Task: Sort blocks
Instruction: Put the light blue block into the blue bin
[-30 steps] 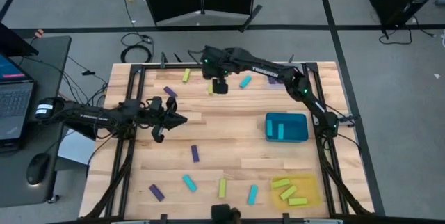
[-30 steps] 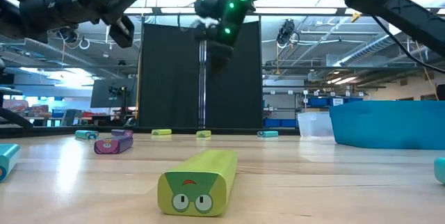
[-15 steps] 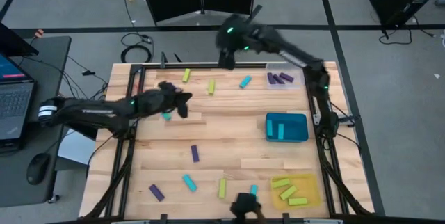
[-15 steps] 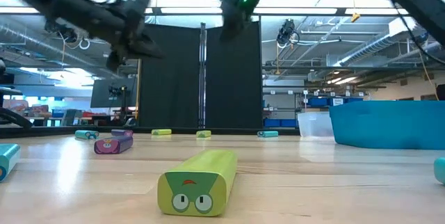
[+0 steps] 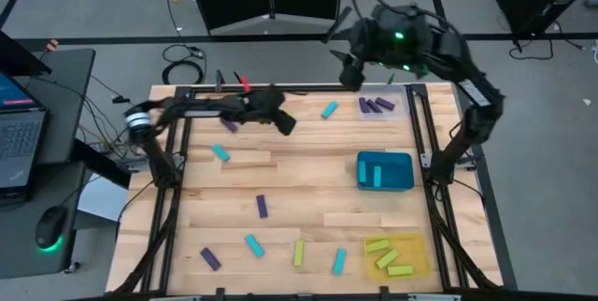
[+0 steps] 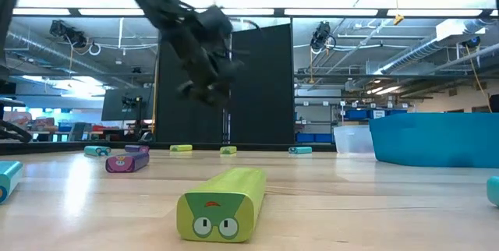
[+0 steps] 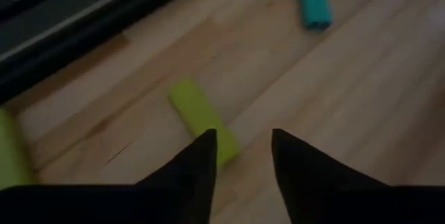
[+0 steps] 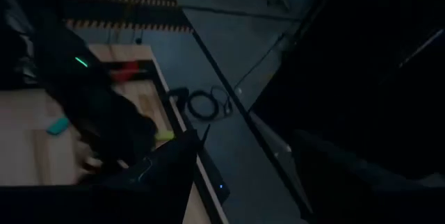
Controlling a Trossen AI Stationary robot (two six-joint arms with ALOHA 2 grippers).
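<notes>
Small purple, cyan and yellow-green blocks lie scattered flat on the wooden table (image 5: 308, 179). My left gripper (image 5: 285, 123) reaches along the table's far edge, open and raised. In the left wrist view its fingers (image 7: 243, 140) hover over a yellow-green block (image 7: 201, 116), with a cyan block (image 7: 313, 1) beyond it. In the low view this arm (image 6: 203, 56) hangs blurred above the far blocks. My right gripper (image 5: 350, 63) is lifted high beyond the table's far edge. Its wrist view shows open fingers (image 8: 243, 161) over the floor, holding nothing.
A teal tray (image 5: 397, 181) holds two cyan blocks, a yellow tray (image 5: 416, 245) holds yellow-green blocks, and purple blocks (image 5: 377, 105) sit at the far right corner. More blocks lie near the near edge, such as the yellow-green one (image 6: 222, 204). A laptop (image 5: 19, 123) sits off the table's left.
My left gripper has swung from the table's left middle toward the far edge and rightward, now over the yellow-green blocks there. My right arm has risen from above those blocks and swung back beyond the far edge, to the right. No block has visibly moved.
</notes>
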